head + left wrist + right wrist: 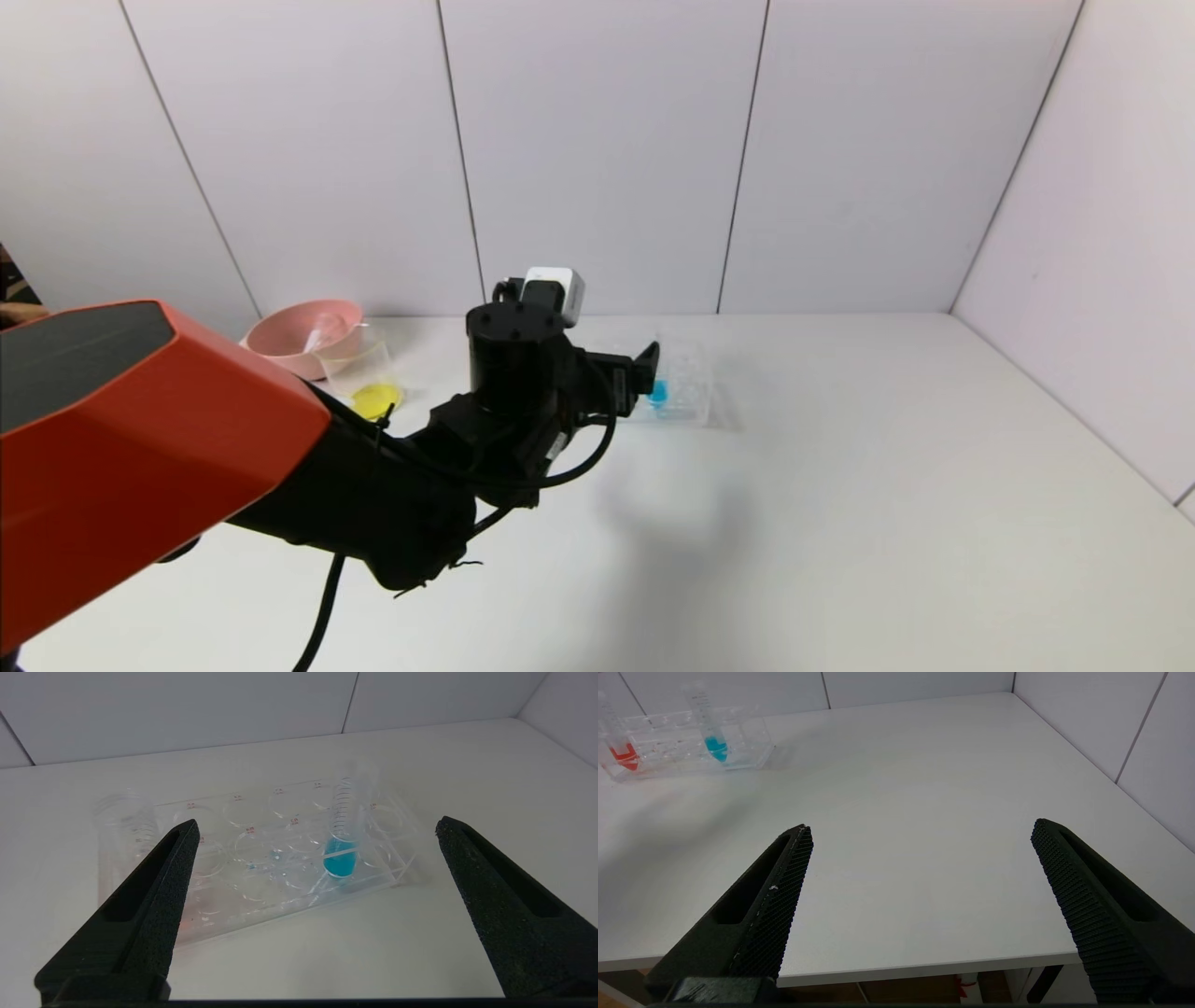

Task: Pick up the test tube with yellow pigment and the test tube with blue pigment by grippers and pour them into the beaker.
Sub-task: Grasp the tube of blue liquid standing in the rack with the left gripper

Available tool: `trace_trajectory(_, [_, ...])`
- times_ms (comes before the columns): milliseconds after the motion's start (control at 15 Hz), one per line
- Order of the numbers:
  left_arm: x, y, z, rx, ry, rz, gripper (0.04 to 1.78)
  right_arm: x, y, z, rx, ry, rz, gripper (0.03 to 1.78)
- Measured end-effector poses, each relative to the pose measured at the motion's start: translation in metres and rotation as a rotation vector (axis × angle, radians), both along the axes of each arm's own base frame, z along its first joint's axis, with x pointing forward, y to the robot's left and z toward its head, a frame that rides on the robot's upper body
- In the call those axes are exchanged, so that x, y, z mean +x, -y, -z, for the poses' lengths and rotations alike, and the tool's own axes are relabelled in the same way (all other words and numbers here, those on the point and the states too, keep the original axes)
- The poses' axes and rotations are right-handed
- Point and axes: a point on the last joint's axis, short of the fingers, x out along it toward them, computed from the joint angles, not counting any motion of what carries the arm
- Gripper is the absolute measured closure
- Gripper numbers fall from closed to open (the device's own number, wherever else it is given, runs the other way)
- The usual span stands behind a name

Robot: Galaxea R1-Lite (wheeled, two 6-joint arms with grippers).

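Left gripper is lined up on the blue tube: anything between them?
Nothing visible. The open left gripper faces the test tube with blue pigment standing in the clear rack, with only bare table between.

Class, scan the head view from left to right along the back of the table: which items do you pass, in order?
Pink bowl → clear beaker with yellow liquid → black left gripper → clear test tube with blue liquid → clear plastic tube rack.
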Motion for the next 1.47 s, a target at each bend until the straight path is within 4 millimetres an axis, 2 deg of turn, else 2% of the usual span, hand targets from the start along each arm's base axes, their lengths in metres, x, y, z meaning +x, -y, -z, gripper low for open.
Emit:
trace_trajectory(267, [0.009,0.021,0.016,0.005,-0.012,0.011,0.06,0.000,0.000,0.000,-0.001,0.000,0.000,0.10])
trace_trajectory(667, [0.030,0.042,0.026,-0.012,0.009,-0.015,0.06,0.000,0.000,0.000,0.000,0.000,0.000,0.10])
trace_trajectory(1067, [0.051,0.061,0.045,-0.007,0.004,-0.027,0.06,0.000,0.000,0.000,0.000,0.000,0.000,0.10])
trace_trajectory(1467, [0.077,0.074,0.049,-0.012,0.018,-0.105,0.06,0.000,0.000,0.000,-0.001,0.000,0.000,0.10])
